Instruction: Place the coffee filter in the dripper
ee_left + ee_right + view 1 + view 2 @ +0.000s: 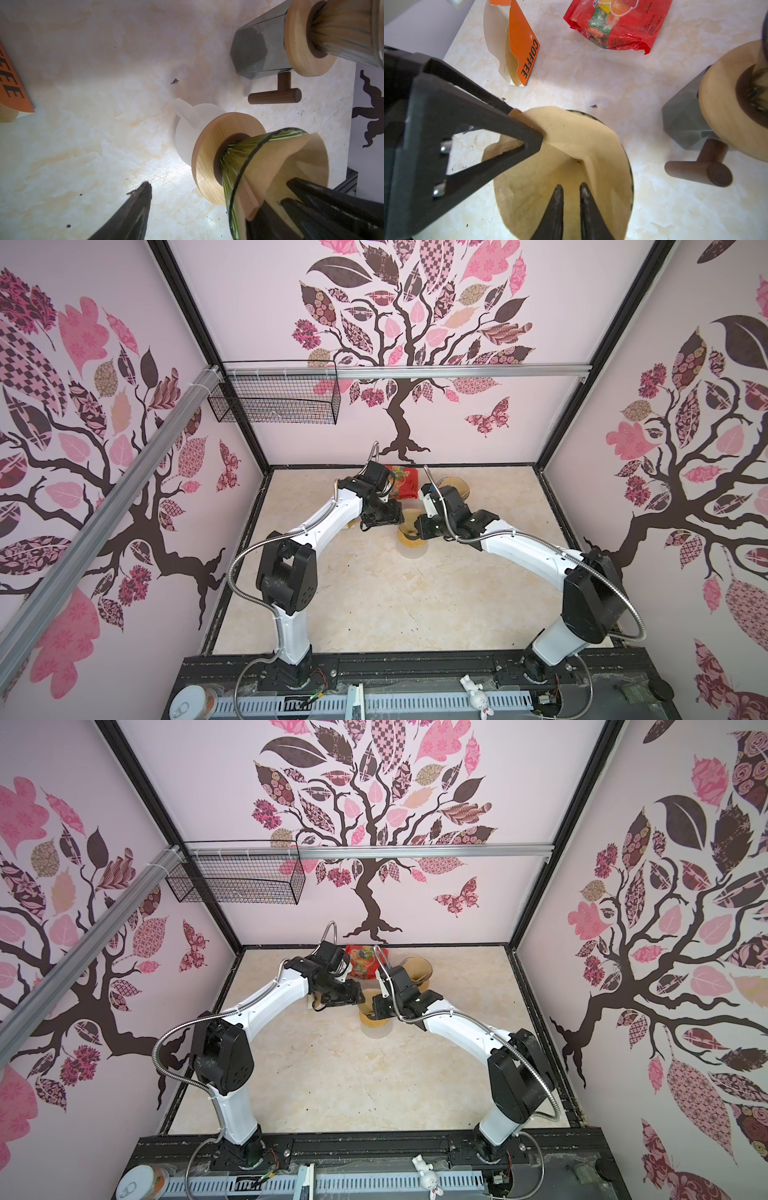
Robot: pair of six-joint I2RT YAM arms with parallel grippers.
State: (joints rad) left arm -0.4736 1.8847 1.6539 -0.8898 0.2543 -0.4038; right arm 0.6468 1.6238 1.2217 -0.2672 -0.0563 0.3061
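Two arms rise from a black rail at the near edge, beside a white rabbit figure (478, 697) and a tin can (191, 705), and they bend inward over the marbled worktop (374, 605) to meet near its middle. Where they meet stands the green glass dripper (234, 158), seated by its wooden collar (207, 149) on a white cup (185, 133), and the tan coffee filter (581, 141) sits inside it as an open cone, one edge standing above the glass rim. The left end effector (219, 182) is spread wide and grips nothing: one finger (332, 207) reaches inside the cone against the paper, and the other hangs outside over bare worktop, clear of the glass. The right end effector (571, 187) points down into the cone with its fingers drawn close, a slim gap between them, and nothing visibly pinched. Just beyond, on the right, a second dripper (342, 31) stands on a grey faceted glass (257, 45), with a pale wooden collar and a dark wooden handle (274, 97). An opened orange box (523, 47) printed COFFEE stands upright near the left arm, and a red snack bag (616, 25) lies by the far wall. Higher up on that wall, a black wire basket (274, 398) hangs from an aluminium rail, and printed trees (399, 364) with pink and brown leaves cover the walls behind and to both sides
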